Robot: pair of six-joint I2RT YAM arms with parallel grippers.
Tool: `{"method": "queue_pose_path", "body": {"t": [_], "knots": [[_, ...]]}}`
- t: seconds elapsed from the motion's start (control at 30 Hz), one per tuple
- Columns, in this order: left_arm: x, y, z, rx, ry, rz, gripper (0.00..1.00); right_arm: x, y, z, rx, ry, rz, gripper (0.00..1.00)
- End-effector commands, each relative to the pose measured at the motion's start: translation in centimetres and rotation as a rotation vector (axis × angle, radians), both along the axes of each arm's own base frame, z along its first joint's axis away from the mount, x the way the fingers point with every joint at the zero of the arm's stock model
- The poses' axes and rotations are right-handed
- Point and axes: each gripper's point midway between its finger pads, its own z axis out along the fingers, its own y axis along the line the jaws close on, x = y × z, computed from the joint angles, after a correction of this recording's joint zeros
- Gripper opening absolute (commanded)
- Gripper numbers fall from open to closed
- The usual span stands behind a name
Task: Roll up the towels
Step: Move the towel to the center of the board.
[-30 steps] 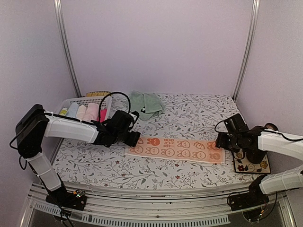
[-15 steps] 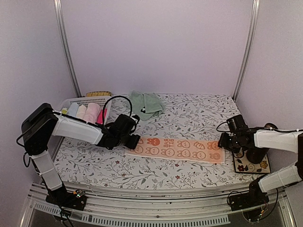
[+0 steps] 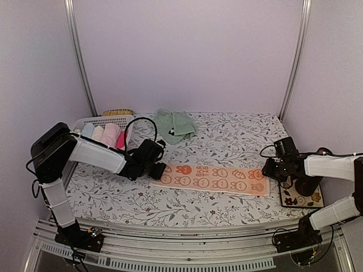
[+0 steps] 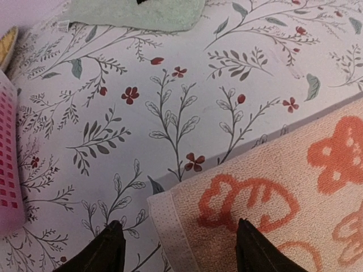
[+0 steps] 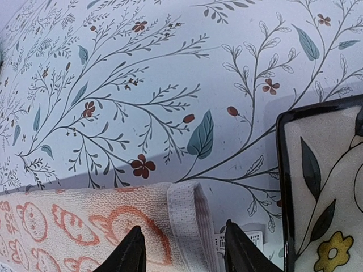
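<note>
Low over the table, both arms reach inward. The left gripper (image 4: 178, 249) hangs spread wide above the left corner of the orange towel (image 3: 210, 179), holding nothing. The right gripper (image 5: 181, 255), less widely parted and empty, hangs over the opposite hem. That towel lies flat on the floral tablecloth (image 3: 227, 139); the green towel (image 3: 174, 123) sits crumpled at the back, near a white basket (image 3: 93, 120). Lilac walls surround.

A peach-salmon ground printed with darker orange rabbit-like outlines is seen on the flat towel (image 3: 210, 179). At twelve o'clock, the crumpled towel (image 3: 174, 123) is coloured plain pale mint. The table cover (image 3: 227, 141) is patterned white with grey-green sprigs and small red flowers. At four o'clock, a tray (image 3: 295, 199) is bordered black around cream, with dark leaves and a yellow flower.
</note>
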Motion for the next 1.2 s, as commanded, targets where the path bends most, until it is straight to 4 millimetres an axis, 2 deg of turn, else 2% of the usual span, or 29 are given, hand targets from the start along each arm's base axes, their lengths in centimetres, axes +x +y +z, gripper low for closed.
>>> {"method": "queue_pose_path", "body": {"t": [0.0, 0.23, 0.43, 0.63, 0.73, 0.97, 1.17], "knots": [[0.6, 1.2, -0.3, -0.003, -0.012, 0.047, 0.67, 0.1, 0.2, -0.6, 0.023, -0.002, 0.025, 0.47], [0.7, 1.6, -1.2, 0.016, 0.004, 0.062, 0.65, -0.1, 1.1, -0.9, 0.07, 0.0, 0.058, 0.29], [0.9, 2.4, -1.6, 0.03, 0.015, 0.086, 0.63, -0.5, 0.7, -0.6, 0.055, -0.003, 0.052, 0.15], [1.0, 3.2, -2.6, 0.056, 0.038, 0.112, 0.56, 0.0, 0.3, 1.0, 0.032, -0.038, 0.047, 0.05], [1.0, 3.3, -3.0, 0.069, 0.048, 0.117, 0.5, 0.5, 0.3, 1.6, 0.023, -0.052, 0.045, 0.04], [1.1, 4.1, -3.6, 0.08, 0.059, 0.138, 0.35, 1.2, 0.4, 1.3, 0.022, -0.045, 0.04, 0.02], [1.2, 4.4, -4.0, 0.088, 0.069, 0.146, 0.34, 1.6, 0.3, 1.8, 0.029, -0.066, 0.024, 0.02]]}}
